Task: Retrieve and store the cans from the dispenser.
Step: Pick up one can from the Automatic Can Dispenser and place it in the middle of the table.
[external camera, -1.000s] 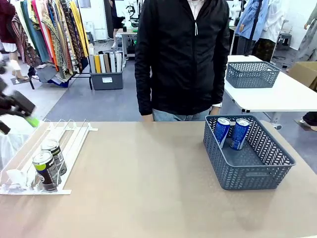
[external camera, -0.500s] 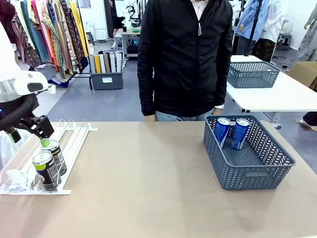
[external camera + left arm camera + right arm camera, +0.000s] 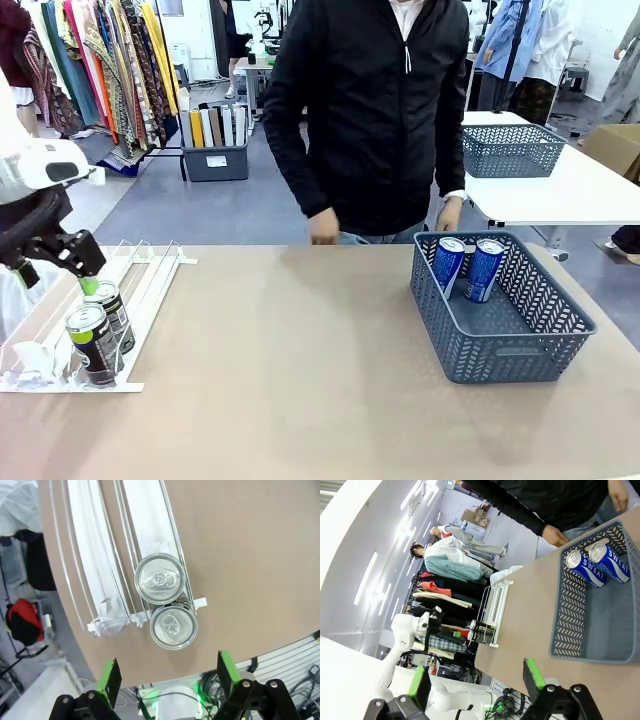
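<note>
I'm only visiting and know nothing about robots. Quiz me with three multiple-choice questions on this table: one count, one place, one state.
1. How many dark cans sit in the dispenser? A one; B two; C four.
2. Where are the blue cans? A in the basket; B in the dispenser; C in a hand.
3. The left jaws are: A shut on a can; B shut on nothing; C open above the dark cans.
Answers: 1 B, two silver tops sit one behind the other in one lane. 2 A, both stand tilted inside the basket. 3 C, the green pads stand wide apart with nothing between them.
</note>
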`<state>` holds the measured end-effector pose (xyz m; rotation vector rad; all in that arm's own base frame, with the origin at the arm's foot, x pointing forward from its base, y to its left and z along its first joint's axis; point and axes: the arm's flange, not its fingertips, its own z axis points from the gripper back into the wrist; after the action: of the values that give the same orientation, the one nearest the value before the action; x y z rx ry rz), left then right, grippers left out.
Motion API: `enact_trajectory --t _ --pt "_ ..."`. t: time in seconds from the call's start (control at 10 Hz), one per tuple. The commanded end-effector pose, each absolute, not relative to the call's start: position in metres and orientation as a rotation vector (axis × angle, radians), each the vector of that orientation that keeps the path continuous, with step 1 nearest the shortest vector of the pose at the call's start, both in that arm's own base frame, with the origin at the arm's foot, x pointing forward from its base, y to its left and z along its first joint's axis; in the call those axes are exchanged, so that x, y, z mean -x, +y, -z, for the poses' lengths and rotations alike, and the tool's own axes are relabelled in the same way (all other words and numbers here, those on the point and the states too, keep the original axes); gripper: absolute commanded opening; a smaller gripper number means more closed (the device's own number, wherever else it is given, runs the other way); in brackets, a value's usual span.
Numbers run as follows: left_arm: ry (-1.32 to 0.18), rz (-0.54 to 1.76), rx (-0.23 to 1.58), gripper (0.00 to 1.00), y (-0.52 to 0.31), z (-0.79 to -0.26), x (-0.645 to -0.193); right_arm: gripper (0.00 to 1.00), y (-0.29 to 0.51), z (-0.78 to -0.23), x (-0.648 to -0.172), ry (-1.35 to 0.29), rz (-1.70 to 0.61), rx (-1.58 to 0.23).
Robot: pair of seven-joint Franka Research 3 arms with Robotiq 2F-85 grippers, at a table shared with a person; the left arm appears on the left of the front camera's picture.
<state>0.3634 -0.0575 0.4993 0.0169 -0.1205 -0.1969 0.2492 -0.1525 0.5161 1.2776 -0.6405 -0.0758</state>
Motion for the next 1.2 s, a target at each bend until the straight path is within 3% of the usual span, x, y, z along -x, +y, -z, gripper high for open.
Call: enact_trajectory --t 0.0,0.4,0.6,1.1 --pt "-0.1 0.114 -0.014 1.0 -0.049 -0.472 -0.37 1.0 -0.152 -0.519 -0.252 -0.675 0.06 -1.294" --pt "-0.033 0.104 0.041 1.0 -0.058 -0.425 -0.378 1.0 -0.152 -0.519 -0.252 -0.675 0.06 -1.294" --pt "-0.047 0.108 0.121 1.0 -0.061 -0.424 -0.381 1.0 -0.152 -0.519 -0.252 -0.675 0.06 -1.294" --pt "-0.035 0.092 0.078 1.0 -0.064 -0.412 -0.386 1.0 -0.152 -0.519 -0.252 -0.675 0.06 -1.294"
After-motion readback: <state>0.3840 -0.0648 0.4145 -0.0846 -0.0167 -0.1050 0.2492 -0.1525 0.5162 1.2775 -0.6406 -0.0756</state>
